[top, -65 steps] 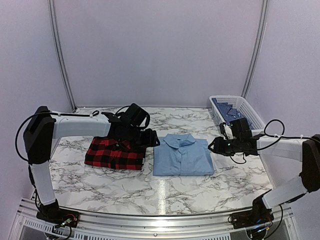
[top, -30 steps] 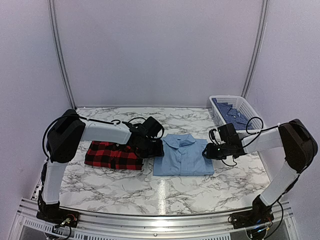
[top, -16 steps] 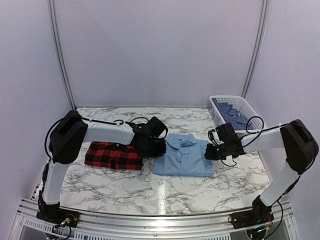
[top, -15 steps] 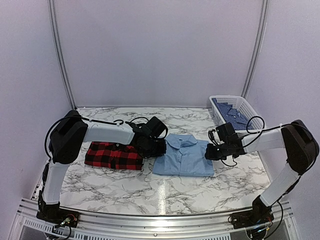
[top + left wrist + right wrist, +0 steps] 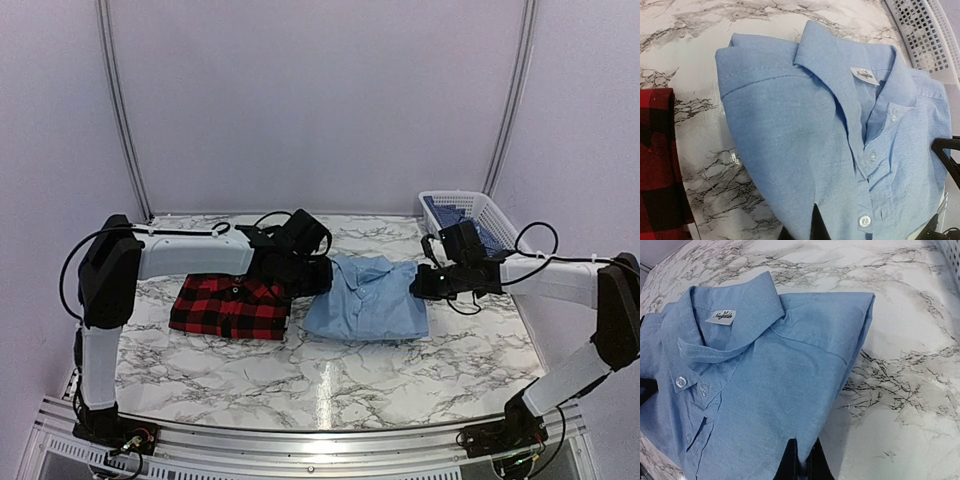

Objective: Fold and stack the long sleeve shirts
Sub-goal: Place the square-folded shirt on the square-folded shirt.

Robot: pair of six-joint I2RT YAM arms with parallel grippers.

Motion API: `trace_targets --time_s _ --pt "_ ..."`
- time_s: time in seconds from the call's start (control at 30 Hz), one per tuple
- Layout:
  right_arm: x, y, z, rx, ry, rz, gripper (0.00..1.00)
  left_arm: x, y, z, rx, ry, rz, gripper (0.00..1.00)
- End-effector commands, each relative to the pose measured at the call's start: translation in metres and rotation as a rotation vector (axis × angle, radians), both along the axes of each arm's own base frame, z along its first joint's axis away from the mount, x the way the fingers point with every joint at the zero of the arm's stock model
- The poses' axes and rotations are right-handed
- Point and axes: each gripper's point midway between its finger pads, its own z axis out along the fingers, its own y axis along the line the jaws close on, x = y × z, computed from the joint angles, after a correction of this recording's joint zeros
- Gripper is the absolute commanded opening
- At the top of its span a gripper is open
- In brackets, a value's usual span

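Landmark: white basket (image 5: 456, 195) at the desk's (image 5: 330, 385) far right corner, dark blue cloth inside.

- Light blue shirt (image 5: 365, 302): folded, collar up, lying just left of the basket, between the two tools. Its collar end looks raised and rumpled. Its hem end, away from the basket's back wall, is on the desk.
- Right tool (image 5: 418, 283): at the shirt's basket-side edge. Wrist view shows its dark fingers (image 5: 790, 460) pinched together on the folded side edge, with cloth between them. Clenched on the light blue shirt.
- Left tool (image 5: 318, 276): at the shirt's opposite edge, the side away from the basket. Wrist view shows both fingers pinched together on the folded side edge, with cloth between them. Grasping the light blue shirt.
- Plaid shirt (image 5: 228, 306): red and black, folded flat on the desk, farther from the basket than the blue one. A strip of bare marble lies between them. Neither tool touches it.
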Motion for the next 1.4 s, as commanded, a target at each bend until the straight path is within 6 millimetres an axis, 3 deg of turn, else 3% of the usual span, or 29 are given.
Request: trace_targets --time_s 0.0,0.1,0.3,0.43,0.7,0.83,1.1,1.37 --pt "0.005 0.023 0.041 0.069 -0.058 0.043 0.00 0.002 0.013 0.050 -0.034 -0.068 -0.002 0.00" --pt "0.007 0.038 0.057 0.102 -0.082 0.064 0.00 0.004 0.031 0.059 -0.040 -0.070 0.016 0.00" --pt "0.011 0.079 0.076 0.163 -0.109 0.112 0.00 0.010 0.089 0.074 -0.014 -0.094 0.088 0.00" --pt "0.015 0.123 0.084 0.208 -0.120 0.157 0.00 0.013 0.132 0.073 0.018 -0.087 0.133 0.00" --pt "0.026 0.228 0.077 0.271 -0.116 0.230 0.00 0.015 0.218 0.060 0.108 -0.050 0.237 0.00" --pt "0.028 0.266 0.074 0.288 -0.113 0.255 0.00 0.014 0.254 0.055 0.130 -0.033 0.286 0.00" --pt "0.025 0.308 0.058 0.320 -0.072 0.294 0.00 0.014 0.299 0.037 0.166 0.012 0.357 0.00" --pt "0.024 0.317 0.037 0.307 -0.041 0.297 0.00 0.018 0.314 0.019 0.189 0.053 0.381 0.00"
